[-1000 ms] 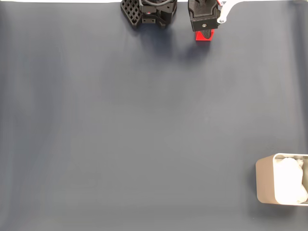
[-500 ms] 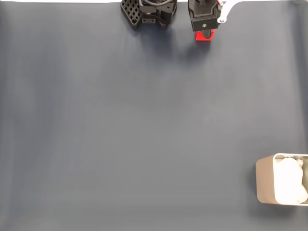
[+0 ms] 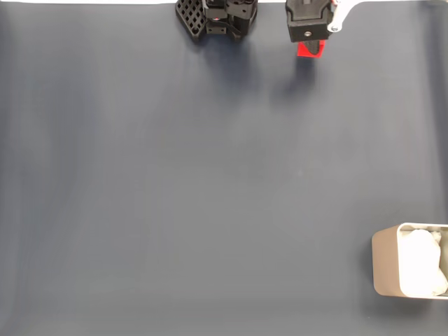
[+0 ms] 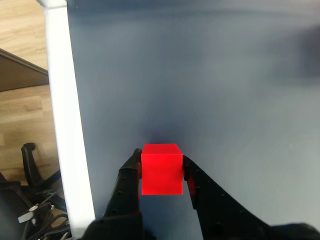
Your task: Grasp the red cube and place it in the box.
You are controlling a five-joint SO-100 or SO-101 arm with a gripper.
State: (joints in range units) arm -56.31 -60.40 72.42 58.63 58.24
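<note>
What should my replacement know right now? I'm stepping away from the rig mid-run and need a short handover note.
Gripper: shut on the red cube, one finger on each side, in the wrist view.
Cube: in the fixed view it sits at the top edge, under the gripper, partly hidden. Whether it is clear of the dark mat cannot be told.
Box: bottom right corner of the fixed view, white padding inside, no cube in it.
Done: the grasp.
Left: carry the cube across the mat to the box and release it inside.

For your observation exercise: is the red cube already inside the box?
No, the wrist view shows the red cube clamped in the gripper above the dark mat.
</note>
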